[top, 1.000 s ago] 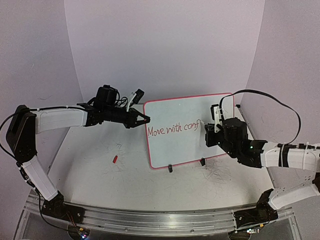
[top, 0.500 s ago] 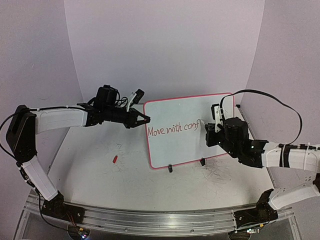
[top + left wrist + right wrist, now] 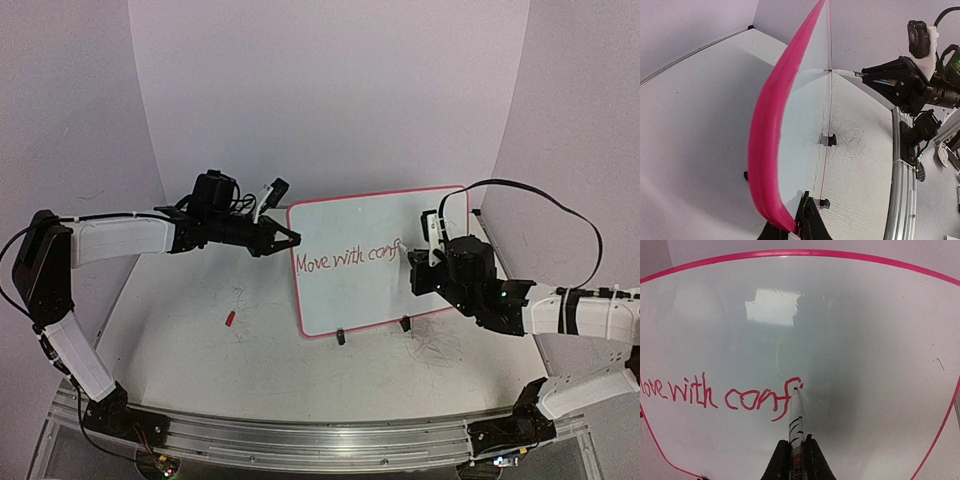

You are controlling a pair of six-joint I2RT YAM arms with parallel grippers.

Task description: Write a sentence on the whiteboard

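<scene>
The whiteboard (image 3: 360, 300) stands upright on the table, its red rim (image 3: 771, 135) seen edge-on in the left wrist view. My left gripper (image 3: 293, 238) (image 3: 799, 222) is shut on the board's left edge, near the upper corner. The sentence (image 3: 345, 260) in red reads "Move with conf" (image 3: 760, 399). My right gripper (image 3: 424, 262) (image 3: 796, 442) is shut on a white marker (image 3: 796, 415). The marker's red tip touches the board just right of the "f".
Two black clip feet (image 3: 340, 336) (image 3: 405, 324) hold the board's lower edge. A small red cap (image 3: 229, 319) lies on the table to the left of the board. Grey scribble marks (image 3: 440, 348) cover the table near the right arm.
My right gripper with the marker is still at about the same place on the board. The left arm and the whiteboard have not moved.
</scene>
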